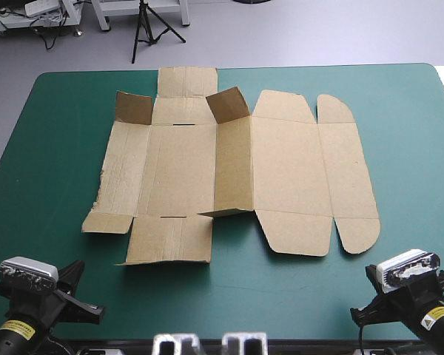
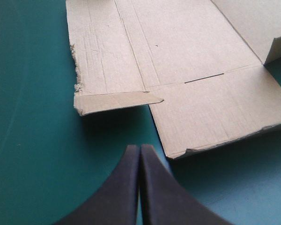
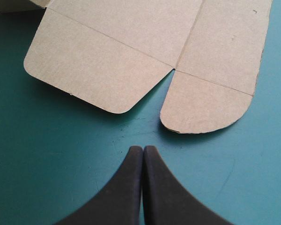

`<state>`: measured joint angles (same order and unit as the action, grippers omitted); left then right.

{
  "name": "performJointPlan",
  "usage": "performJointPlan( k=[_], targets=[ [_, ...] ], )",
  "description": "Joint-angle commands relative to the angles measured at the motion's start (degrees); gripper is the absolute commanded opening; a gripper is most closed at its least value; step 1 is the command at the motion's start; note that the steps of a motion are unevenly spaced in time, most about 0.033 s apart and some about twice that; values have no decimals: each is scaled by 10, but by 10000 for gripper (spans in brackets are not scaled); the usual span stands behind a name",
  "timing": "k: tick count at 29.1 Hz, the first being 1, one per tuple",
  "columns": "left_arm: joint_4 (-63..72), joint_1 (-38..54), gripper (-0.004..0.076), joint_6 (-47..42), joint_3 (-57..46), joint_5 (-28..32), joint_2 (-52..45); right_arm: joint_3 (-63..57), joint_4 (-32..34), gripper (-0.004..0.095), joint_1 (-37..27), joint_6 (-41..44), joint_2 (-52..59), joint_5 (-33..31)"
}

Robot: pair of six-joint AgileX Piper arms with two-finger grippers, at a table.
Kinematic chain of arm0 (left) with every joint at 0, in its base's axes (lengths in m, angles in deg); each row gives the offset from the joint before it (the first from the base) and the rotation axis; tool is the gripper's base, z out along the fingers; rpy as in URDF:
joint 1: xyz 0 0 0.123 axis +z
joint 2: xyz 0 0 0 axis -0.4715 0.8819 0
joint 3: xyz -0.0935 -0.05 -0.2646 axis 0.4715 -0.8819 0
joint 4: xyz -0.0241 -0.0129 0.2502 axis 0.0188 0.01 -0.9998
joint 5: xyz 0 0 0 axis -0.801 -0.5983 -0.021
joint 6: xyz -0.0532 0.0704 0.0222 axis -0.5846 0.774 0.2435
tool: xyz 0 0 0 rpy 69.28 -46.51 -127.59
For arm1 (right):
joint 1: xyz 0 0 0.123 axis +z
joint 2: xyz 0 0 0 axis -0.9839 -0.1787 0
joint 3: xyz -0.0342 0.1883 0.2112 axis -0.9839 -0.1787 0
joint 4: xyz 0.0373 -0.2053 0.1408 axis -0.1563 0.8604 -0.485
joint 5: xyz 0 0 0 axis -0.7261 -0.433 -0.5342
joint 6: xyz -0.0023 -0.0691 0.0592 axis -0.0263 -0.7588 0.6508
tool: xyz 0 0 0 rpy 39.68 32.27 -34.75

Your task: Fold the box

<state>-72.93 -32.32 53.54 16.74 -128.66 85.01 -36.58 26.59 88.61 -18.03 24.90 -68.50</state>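
The brown box [image 1: 229, 177] lies as a cut sheet in the middle of the teal-green table, mostly flat. Two small flaps near its far edge stand raised, and one long panel near the middle is tilted up. My left gripper [image 2: 139, 149] is shut and empty, a short way in front of the sheet's near-left flaps [image 2: 225, 110]. My right gripper [image 3: 143, 150] is also shut and empty, just short of the two rounded flaps [image 3: 201, 105] at the sheet's near-right corner. In the high view both arms sit at the near edge, left [image 1: 78, 292] and right [image 1: 366, 296].
Bare teal-green cover [image 1: 52, 148] shows left, right and in front of the sheet, with a wide strip between it and the table's near edge. The sheet's left edge [image 2: 76, 75] is ragged and torn.
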Motion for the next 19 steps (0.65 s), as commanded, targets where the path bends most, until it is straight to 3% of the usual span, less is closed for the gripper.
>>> performJointPlan(
  k=[1, 10, 19],
  targets=[
    [11, 0, -8, -4, 14, 40, 8, 18, -6, -18, -4, -5, -5, 31],
    [9, 0, -8, -10, 59, 41, 29, 18, -6, -17, -4, -5, -5, 31],
    [-5, 0, -8, -50, 211, 48, 188, 18, -6, -17, -4, -5, -5, 31]
  ],
)
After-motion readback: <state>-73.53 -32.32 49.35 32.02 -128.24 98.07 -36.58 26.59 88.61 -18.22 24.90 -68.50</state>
